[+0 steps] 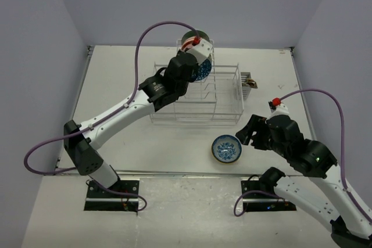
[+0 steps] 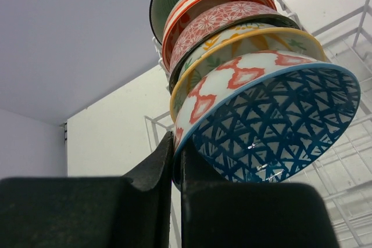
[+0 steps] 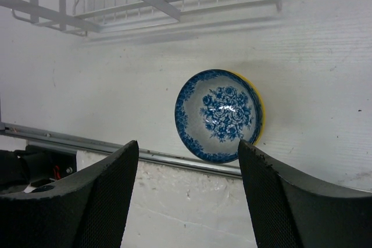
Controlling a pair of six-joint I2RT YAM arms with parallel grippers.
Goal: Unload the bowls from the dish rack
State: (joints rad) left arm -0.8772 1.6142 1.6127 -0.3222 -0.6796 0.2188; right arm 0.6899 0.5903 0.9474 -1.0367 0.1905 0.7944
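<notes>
A row of bowls (image 2: 232,27) stands on edge in the white wire dish rack (image 1: 224,105). My left gripper (image 2: 176,161) is shut on the rim of the nearest one, a blue mosaic bowl (image 2: 273,126) with a red-and-white outside. In the top view that bowl (image 1: 202,72) sits under the left gripper (image 1: 196,65) at the rack's back. A blue floral bowl (image 1: 226,148) with a yellow outside lies upright on the table in front of the rack. My right gripper (image 3: 187,148) is open and empty just short of the floral bowl (image 3: 220,114).
The rack's small side caddy (image 1: 250,82) holds something brown at its right end. The table's metal front edge (image 3: 151,156) runs just below the floral bowl. Rack wires (image 3: 139,4) fill the top of the right wrist view.
</notes>
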